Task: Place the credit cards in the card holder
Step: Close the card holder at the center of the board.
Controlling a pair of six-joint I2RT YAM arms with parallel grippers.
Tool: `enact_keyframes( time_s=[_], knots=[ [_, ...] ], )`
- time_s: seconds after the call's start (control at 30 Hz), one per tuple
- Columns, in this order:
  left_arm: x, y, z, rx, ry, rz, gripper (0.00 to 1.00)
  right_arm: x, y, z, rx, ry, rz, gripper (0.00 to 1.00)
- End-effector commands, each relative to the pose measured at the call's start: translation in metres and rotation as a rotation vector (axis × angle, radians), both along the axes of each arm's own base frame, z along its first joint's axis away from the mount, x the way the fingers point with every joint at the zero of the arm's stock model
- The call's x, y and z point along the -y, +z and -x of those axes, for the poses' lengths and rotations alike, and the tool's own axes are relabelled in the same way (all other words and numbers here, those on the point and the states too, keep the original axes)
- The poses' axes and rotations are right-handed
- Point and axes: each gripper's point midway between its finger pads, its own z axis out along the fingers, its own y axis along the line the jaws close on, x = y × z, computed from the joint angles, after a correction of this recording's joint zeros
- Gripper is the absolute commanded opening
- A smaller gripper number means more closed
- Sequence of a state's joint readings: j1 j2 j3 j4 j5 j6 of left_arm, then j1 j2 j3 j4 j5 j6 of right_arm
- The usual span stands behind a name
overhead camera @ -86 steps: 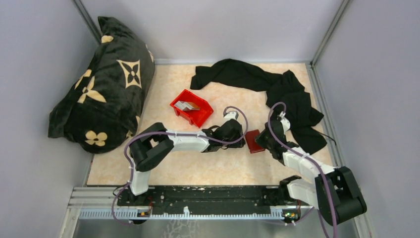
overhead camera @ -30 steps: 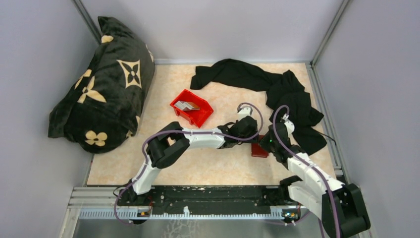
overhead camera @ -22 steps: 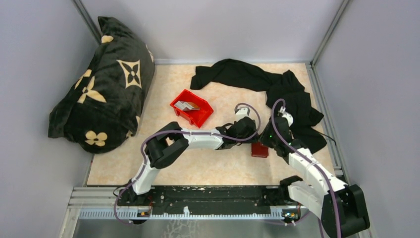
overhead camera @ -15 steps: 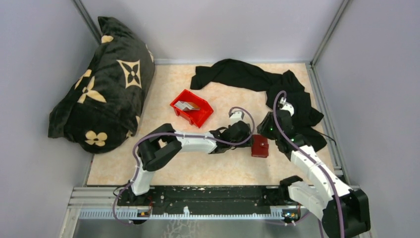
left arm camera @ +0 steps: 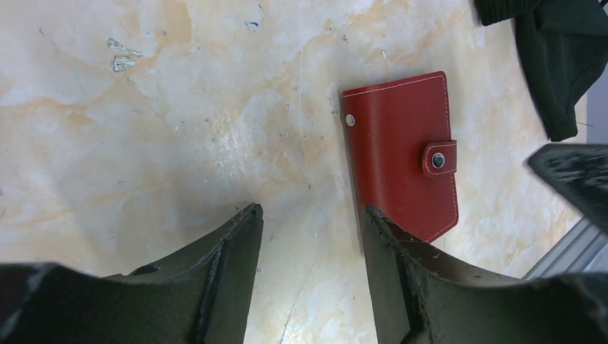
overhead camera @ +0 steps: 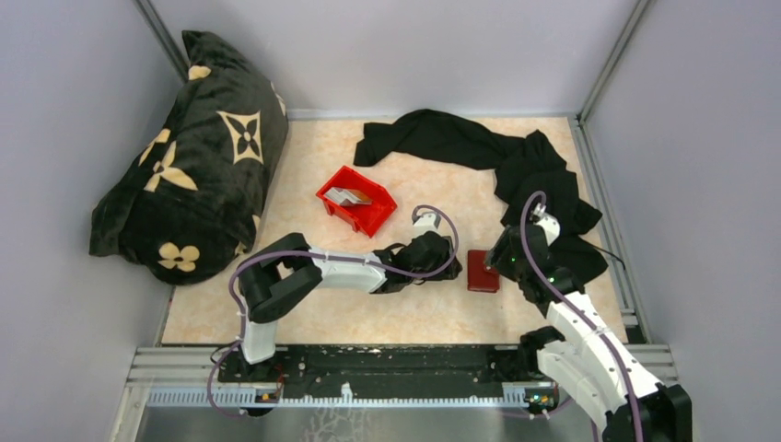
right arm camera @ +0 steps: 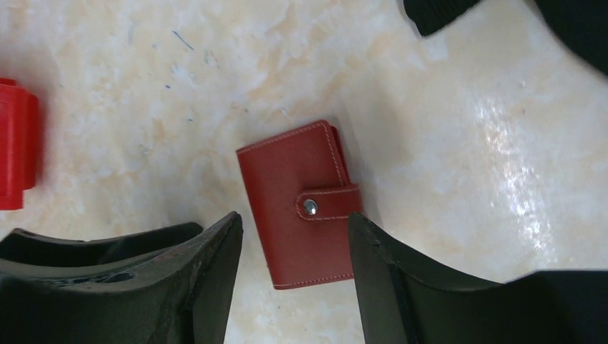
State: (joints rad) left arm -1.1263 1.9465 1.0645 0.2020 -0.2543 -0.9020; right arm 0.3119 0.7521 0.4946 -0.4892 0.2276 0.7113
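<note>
The card holder (overhead camera: 483,270) is a dark red wallet lying flat on the table, folded, its strap snapped down. It appears in the left wrist view (left arm camera: 405,154) and the right wrist view (right arm camera: 301,204). My left gripper (overhead camera: 449,261) stands open and empty just left of it, its fingertips (left arm camera: 247,222) over bare table. My right gripper (right arm camera: 294,216) is open right over the holder's near end and touches nothing; from above it (overhead camera: 502,259) sits at the holder's right edge. Pale credit cards (overhead camera: 348,195) lie in the red bin.
The red plastic bin (overhead camera: 364,219) stands left of centre behind the left arm; its corner (right arm camera: 14,143) shows in the right wrist view. Black cloth (overhead camera: 516,166) is heaped at the back right, close to the right arm. A black patterned pillow (overhead camera: 193,157) fills the left side.
Both grippers have drawn away from the card holder, the left one pulling back leftward. The right gripper has opened wide. The holder now lies free on the table.
</note>
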Motion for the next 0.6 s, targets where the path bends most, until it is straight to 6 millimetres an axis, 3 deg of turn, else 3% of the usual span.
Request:
enact_keyframes(
  time_s=[0.0, 0.57],
  knots=[
    [-0.056, -0.084, 0.041, -0.166, -0.075, -0.281, 0.62, -0.001, -0.020, 0.009, -0.043, -0.066, -0.065, 0.57],
    [-0.052, -0.102, 0.049, -0.211, -0.120, -0.309, 0.62, 0.019, -0.051, 0.023, -0.048, -0.254, -0.102, 0.55]
  ],
)
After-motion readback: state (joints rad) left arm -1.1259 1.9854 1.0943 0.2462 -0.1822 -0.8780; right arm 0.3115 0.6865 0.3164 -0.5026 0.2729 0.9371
